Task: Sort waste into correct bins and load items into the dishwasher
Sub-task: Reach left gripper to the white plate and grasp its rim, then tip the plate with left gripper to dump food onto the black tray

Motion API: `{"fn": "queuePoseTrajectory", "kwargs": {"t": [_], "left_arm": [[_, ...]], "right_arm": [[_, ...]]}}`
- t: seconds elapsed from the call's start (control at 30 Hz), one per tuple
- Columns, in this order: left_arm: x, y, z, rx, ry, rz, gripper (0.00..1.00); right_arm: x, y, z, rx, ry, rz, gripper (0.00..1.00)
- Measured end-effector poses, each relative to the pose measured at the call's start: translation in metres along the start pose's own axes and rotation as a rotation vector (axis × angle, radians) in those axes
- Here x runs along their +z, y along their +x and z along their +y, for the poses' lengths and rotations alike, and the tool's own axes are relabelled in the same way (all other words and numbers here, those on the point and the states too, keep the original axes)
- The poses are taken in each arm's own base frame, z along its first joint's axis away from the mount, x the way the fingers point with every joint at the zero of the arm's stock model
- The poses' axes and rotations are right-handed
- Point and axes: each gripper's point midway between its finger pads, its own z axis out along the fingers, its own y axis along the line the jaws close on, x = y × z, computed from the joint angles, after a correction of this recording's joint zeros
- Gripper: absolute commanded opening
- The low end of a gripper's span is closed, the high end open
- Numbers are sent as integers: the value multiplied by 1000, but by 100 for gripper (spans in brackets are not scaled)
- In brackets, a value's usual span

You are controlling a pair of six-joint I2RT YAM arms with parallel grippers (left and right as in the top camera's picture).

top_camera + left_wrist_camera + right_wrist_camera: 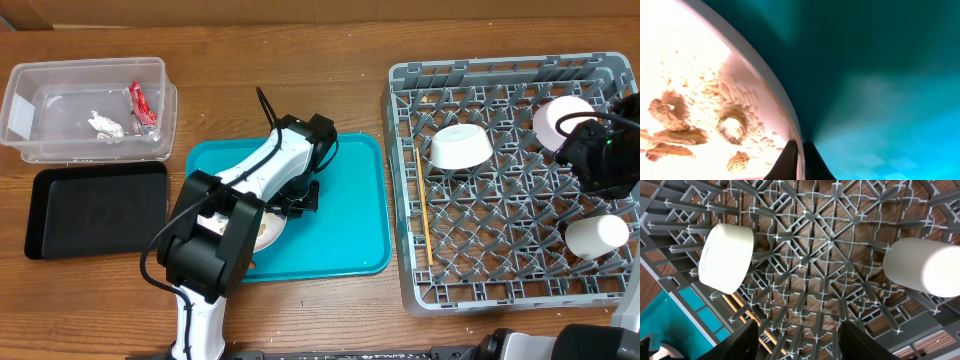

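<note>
Foil [103, 125] and wrapper [142, 103] binned, cup [597, 235] racked — my left claw [801, 150] clamps the unscraped plate [771, 95], right claw [800, 332] gapes empty

Glossy white plate [758, 80], smooth teal plastic tray [880, 75], matt grey plastic rack [407, 250].

Wooden table [300, 50], brown grain, surface level. Four items rest directly on it. Left side: clear tub [85, 63] at the far edge, with the black tray [95, 210] just beside it on the robot's side. Centre: teal tray [350, 220], close beside the black tray. Right: grey dish rack [500, 68], near the teal tray but apart from it.
</note>
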Motion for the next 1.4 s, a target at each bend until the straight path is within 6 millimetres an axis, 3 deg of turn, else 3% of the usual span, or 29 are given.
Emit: {"fn": "queuePoseTrajectory", "kwargs": {"t": [0.37,0.67,0.93,1.13,1.4], "left_arm": [[0,3,22,11,-128,23,4],[-41,-16,26,1,-139,-28,4],[-70,-17,35,-11,-145,-25,4],[-74,-23,64,-92,-114,-1,4],[-103,-28,133,-233,48,-58,4]], "right_arm": [[0,0,0,1,1,1,54],[0,0,0,1,1,2,54],[0,0,0,-1,1,1,54],[0,0,0,-3,1,0,54],[0,0,-1,-3,4,-1,54]]}}
